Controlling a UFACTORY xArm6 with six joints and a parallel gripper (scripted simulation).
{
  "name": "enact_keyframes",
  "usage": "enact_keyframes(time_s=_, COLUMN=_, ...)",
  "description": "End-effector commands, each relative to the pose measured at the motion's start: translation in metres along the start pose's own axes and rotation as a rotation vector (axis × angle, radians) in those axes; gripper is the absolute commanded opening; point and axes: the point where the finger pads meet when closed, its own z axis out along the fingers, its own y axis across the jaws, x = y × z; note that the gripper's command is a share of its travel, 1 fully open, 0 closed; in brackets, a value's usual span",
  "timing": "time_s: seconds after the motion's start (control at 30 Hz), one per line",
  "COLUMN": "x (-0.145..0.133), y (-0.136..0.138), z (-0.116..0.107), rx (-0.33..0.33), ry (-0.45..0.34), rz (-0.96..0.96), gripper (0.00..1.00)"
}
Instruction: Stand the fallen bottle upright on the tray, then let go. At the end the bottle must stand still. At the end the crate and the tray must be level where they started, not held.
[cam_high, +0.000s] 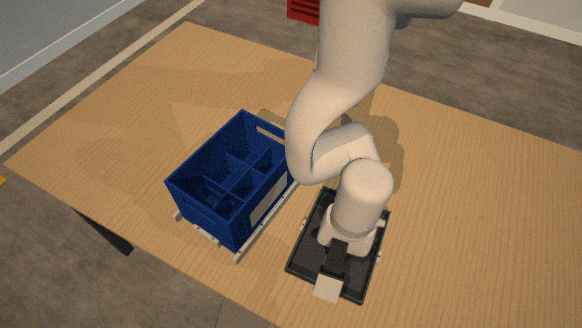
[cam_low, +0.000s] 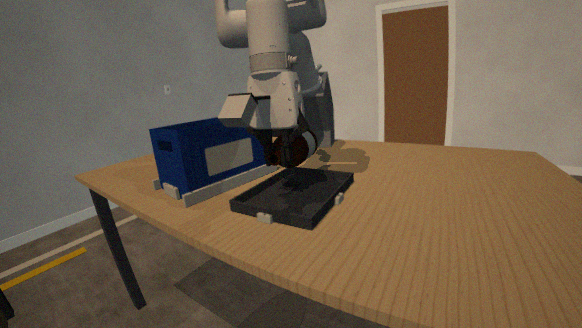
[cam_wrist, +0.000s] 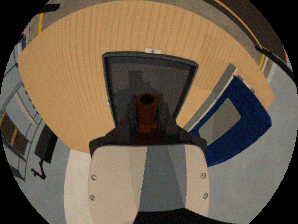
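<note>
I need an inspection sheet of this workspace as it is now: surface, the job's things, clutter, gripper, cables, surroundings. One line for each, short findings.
Surface: wooden table, carrying the crate and the tray.
Job's things: brown bottle held in the air above the black tray, lying sideways, not yet upright; blue crate with dividers stands beside the tray in its light holder.
Clutter: nothing seen.
Gripper: gripper shut on the bottle, raised off the tray.
Cables: nothing seen.
Surroundings: grey wall, brown door, floor with a yellow line, red object on the floor behind the table.
</note>
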Motion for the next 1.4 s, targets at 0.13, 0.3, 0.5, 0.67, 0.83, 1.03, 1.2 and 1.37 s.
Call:
enact_keyframes(time_s=0.13, x=0.001, y=0.000, z=-0.016, rx=0.002, ry=-0.001, rz=0.000, gripper=0.00)
enact_keyframes(time_s=0.3, x=0.001, y=0.000, z=-0.028, rx=0.002, ry=-0.001, rz=0.000, gripper=0.00)
enact_keyframes(time_s=0.5, x=0.001, y=0.000, z=-0.037, rx=0.002, ry=-0.001, rz=0.000, gripper=0.00)
enact_keyframes(time_s=0.67, x=0.001, y=0.000, z=-0.047, rx=0.002, ry=-0.001, rz=0.000, gripper=0.00)
enact_keyframes(time_s=0.83, x=0.001, y=0.000, z=-0.057, rx=0.002, ry=-0.001, rz=0.000, gripper=0.00)
enact_keyframes(time_s=1.03, x=0.001, y=0.000, z=-0.065, rx=0.002, ry=-0.001, rz=0.000, gripper=0.00)
enact_keyframes(time_s=1.2, x=0.001, y=0.000, z=-0.071, rx=0.002, ry=-0.001, rz=0.000, gripper=0.00)
enact_keyframes(time_s=1.37, x=0.001, y=0.000, z=-0.077, rx=0.002, ry=-0.001, rz=0.000, gripper=0.00)
